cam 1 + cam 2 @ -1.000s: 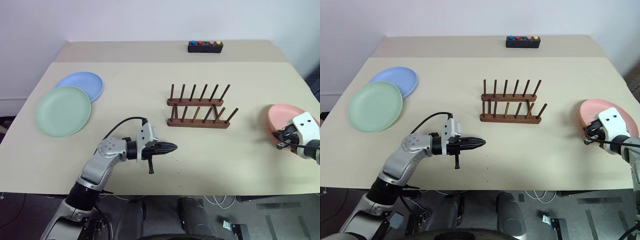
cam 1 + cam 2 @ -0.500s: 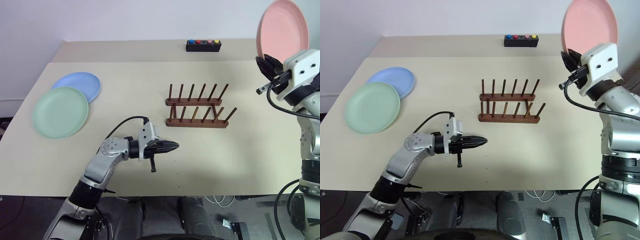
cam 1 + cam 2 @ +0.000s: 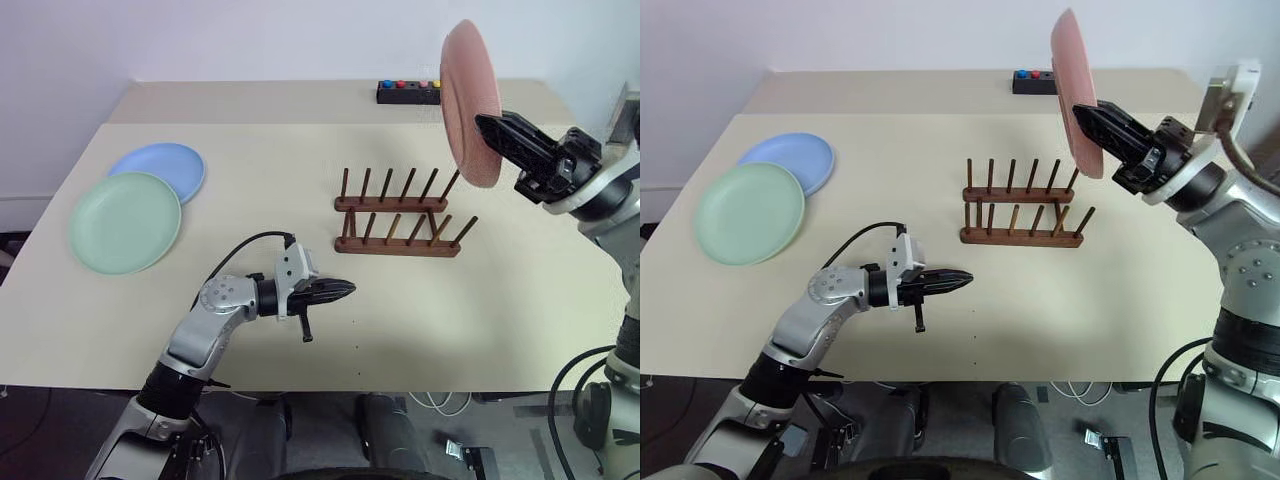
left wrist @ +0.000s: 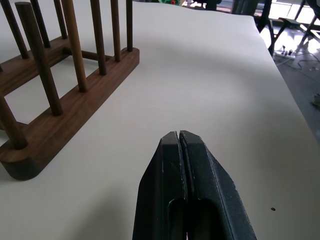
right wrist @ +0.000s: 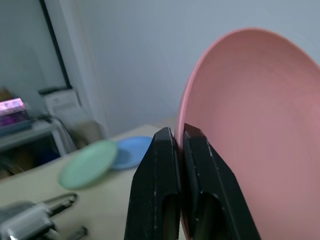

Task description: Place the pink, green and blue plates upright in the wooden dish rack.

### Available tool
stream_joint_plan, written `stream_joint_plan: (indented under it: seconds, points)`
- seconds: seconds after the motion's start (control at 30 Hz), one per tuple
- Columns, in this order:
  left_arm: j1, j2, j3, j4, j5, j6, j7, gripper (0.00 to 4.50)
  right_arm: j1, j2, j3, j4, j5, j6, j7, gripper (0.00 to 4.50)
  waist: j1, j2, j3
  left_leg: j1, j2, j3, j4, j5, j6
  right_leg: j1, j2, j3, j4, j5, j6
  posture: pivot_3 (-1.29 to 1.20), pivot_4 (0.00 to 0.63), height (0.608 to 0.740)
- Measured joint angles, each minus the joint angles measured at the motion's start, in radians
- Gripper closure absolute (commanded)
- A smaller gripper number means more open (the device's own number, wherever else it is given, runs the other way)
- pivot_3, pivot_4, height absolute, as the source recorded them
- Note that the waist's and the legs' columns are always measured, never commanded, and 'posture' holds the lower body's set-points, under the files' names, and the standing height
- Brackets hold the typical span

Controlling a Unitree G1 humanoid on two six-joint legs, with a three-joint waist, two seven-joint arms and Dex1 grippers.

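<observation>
Above the wooden dish rack (image 3: 402,215), right gripper (image 3: 487,127) grasps the upright pink plate (image 3: 470,103); left gripper (image 3: 347,290) clenched, empty

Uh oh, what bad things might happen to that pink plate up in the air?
The right hand pinches only the rim of the pink plate, high above the table, so it might slip and fall. Coming down, the plate could knock the thin pegs of the wooden dish rack instead of sliding between them.
</observation>
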Motion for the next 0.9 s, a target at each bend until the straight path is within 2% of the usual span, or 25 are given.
stream_joint_plan:
  seconds: [0.2, 0.9]
  points:
    - [0.000, 0.002, 0.000, 0.000, 0.000, -0.001, -0.001, 4.50, 0.032, 0.006, -0.023, 0.005, 0.099, 0.058, -0.038, 4.46, 0.000, 0.000, 0.000, 0.000, 0.000, 0.000, 0.000, 0.000, 0.000, 0.000, 0.000, 0.000, 0.000, 0.000, 0.000, 0.00, 0.150, 0.730]
    - [0.004, -0.023, 0.061, -0.022, -0.060, -0.007, 0.026, 4.50, 0.057, 0.035, -0.041, 0.093, 0.157, 0.086, -0.135, 4.46, -0.001, 0.000, 0.000, -0.003, 0.000, 0.000, 0.000, 0.000, 0.000, -0.003, 0.000, 0.000, 0.000, 0.000, 0.000, 0.00, 0.150, 0.730]
